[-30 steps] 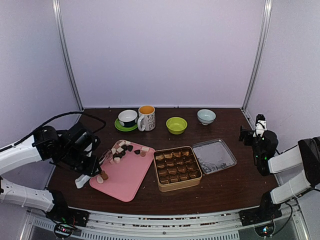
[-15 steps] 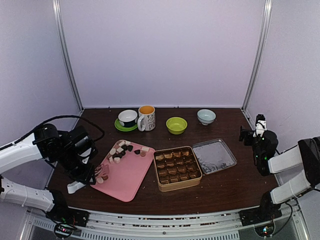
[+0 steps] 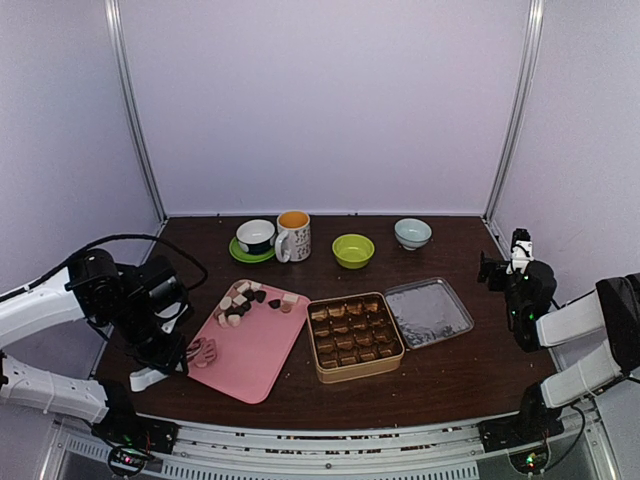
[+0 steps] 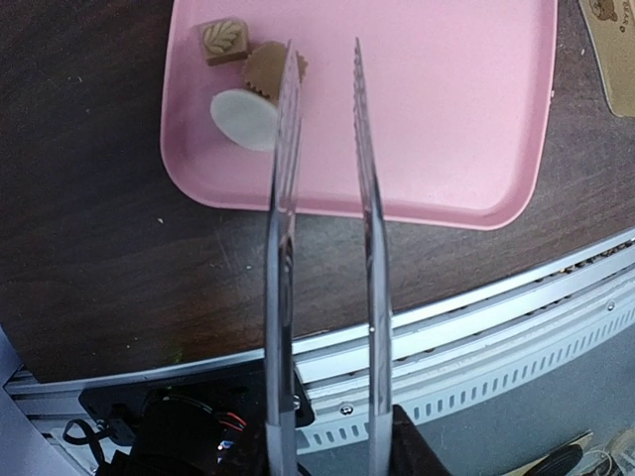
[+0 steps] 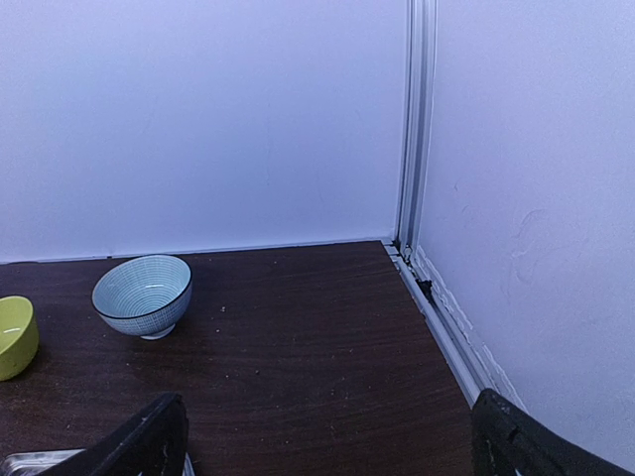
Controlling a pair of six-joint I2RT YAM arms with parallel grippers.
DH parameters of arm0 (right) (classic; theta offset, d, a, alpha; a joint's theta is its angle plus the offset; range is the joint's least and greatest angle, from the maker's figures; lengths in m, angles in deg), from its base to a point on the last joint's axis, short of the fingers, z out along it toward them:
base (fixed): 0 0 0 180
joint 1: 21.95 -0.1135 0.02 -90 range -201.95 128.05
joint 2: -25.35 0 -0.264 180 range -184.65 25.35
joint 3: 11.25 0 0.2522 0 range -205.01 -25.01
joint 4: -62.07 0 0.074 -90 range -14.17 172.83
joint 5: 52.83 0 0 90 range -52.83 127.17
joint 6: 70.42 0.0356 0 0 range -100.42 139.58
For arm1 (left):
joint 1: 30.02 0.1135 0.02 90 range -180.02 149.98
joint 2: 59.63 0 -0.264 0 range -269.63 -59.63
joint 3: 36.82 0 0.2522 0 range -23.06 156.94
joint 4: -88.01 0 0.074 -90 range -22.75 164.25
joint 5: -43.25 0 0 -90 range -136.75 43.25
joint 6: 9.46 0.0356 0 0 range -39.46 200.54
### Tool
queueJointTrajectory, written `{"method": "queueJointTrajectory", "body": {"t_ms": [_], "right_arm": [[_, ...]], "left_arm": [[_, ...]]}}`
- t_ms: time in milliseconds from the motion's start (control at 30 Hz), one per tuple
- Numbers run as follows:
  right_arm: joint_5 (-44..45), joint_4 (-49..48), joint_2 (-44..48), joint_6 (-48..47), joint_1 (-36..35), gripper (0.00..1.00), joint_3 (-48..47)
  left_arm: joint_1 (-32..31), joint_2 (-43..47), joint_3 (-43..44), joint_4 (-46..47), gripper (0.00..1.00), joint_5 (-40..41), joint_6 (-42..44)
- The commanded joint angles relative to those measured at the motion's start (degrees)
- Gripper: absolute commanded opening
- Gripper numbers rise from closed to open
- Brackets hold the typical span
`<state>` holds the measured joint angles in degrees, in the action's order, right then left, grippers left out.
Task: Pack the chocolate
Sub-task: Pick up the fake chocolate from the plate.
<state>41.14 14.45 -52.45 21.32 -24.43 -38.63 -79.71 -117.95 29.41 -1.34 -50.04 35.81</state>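
Three chocolate pieces (image 4: 243, 84) lay in the near corner of the pink tray (image 4: 446, 109), the tan one partly hidden behind the tongs (image 4: 283, 248); more clustered at its far end. Left gripper (image 4: 335, 451), cut off by the frame edge, held the tongs, blades narrowly parted over that corner. Right gripper (image 5: 325, 412) hung at the table's (image 5: 298, 337) right side, jaws wide, holding nothing.

Left arm bent low, left hand (image 4: 332, 458) gripping tongs (image 4: 283, 248), right hand (image 5: 327, 446) wide open
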Motion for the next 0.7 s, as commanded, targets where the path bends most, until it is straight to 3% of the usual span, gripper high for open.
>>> {"method": "queueJointTrajectory", "body": {"t_ms": [0, 667], "right_arm": [[-0.1, -1.3, -0.1, 0.2, 0.4, 1.00, -0.6], [-0.1, -1.3, -0.1, 0.2, 0.3, 1.00, -0.6]], "left_arm": [[0.3, 1.3, -1.3, -0.4, 0.34, -2.2, -0.6], [0.3, 0.1, -5.0, 3.2, 0.40, -2.5, -0.4]]}}
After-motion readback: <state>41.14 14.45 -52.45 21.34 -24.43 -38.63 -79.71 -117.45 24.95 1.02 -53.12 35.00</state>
